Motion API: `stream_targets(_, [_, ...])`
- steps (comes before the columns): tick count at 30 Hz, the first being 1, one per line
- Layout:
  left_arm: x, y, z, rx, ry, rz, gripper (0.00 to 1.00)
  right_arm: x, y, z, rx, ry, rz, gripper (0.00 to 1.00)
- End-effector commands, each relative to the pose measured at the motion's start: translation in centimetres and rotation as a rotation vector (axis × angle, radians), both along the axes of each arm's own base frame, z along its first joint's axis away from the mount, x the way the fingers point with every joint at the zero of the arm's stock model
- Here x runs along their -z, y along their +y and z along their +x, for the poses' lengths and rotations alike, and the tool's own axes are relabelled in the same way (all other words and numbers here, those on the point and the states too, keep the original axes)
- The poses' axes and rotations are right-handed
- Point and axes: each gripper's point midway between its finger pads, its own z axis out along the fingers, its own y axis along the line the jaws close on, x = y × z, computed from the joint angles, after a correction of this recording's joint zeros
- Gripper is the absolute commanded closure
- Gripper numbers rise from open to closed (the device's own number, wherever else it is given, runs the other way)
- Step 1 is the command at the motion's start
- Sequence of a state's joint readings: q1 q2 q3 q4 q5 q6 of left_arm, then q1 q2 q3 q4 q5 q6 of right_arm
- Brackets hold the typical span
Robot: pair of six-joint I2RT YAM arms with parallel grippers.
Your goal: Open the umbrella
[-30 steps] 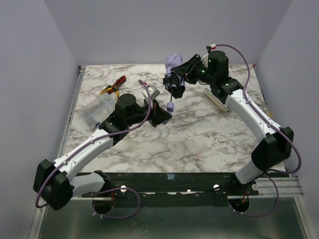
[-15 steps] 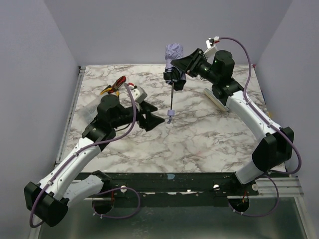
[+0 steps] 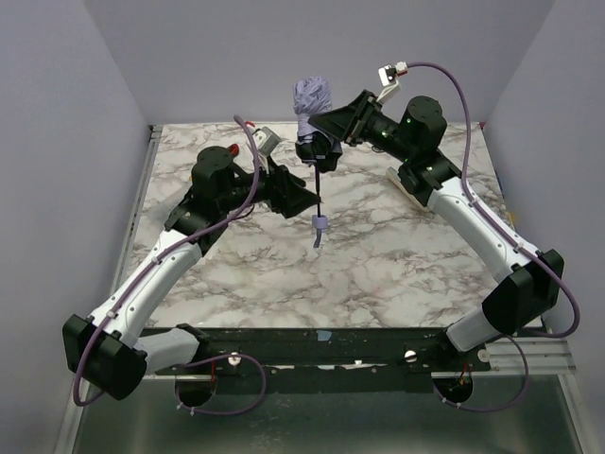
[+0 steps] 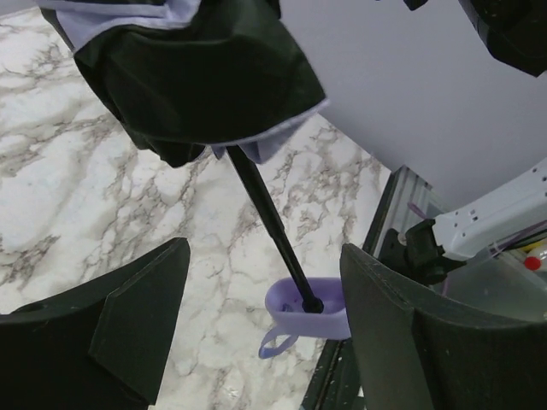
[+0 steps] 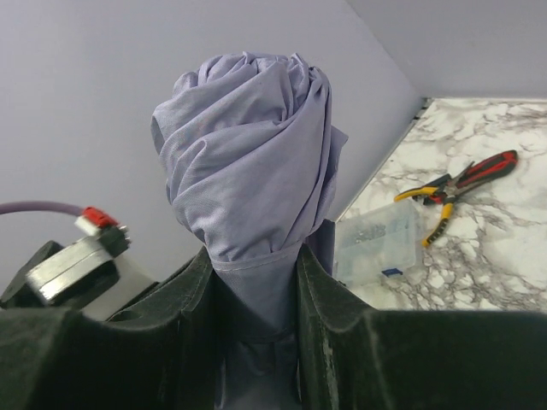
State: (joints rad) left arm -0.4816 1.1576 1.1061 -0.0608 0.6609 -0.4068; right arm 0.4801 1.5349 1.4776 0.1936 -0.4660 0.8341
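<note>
The umbrella hangs upright over the table. Its bunched lavender canopy is pinched in my right gripper, seen in the right wrist view as fabric squeezed between both fingers of the right gripper. A thin black shaft runs down to the small lavender handle. My left gripper stands open just left of the shaft. In the left wrist view the handle and its loop show between the spread fingers of the left gripper, under the black canopy underside.
A cream fabric sleeve lies on the marble table under the right arm. Red-and-yellow pliers and a clear plastic box lie at the table's far left, near the wall.
My left gripper opened and moved up. The right arm lifted the canopy higher and leftward, and the shaft has stretched out long.
</note>
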Motion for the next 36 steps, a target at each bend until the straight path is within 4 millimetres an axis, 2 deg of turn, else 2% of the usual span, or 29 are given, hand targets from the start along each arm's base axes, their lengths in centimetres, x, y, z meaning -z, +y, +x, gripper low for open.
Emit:
stream_targets(1, [-1.1,-1.0,-0.6,0.058,0.086,-0.073,0.3,-7.5,-0.4,-2.7,-0.025,-0.2,0.09,1.0])
stream_targets(6, [-0.9,-2.0,-2.1,0.137,0.112,-0.105,0.34,-9.1,-0.3,-2.4,-0.024,-0.225,0.118,1.0])
stream_targets(11, [0.6,-2.6,-3.0,0.168,0.152,-0.088,0.49,-10.6,-0.2,-1.9,-0.011,-0.244,0.152,1.0])
stream_targets(14, [1.8,-2.7,-3.4,0.183,0.183,-0.072,0.53,-11.6,-0.2,-1.8,-0.007,-0.275,0.164,1.0])
stream_targets(23, [5.1,-2.5,-5.5,0.209,0.22,-0.028,0.55,-13.7,-0.8,-1.3,0.048,-0.392,0.16,1.0])
stream_targets(36, [9.4,-2.2,-9.9,0.286,0.168,0.076,0.62,-15.8,-2.6,1.4,0.208,-0.453,0.172,1.0])
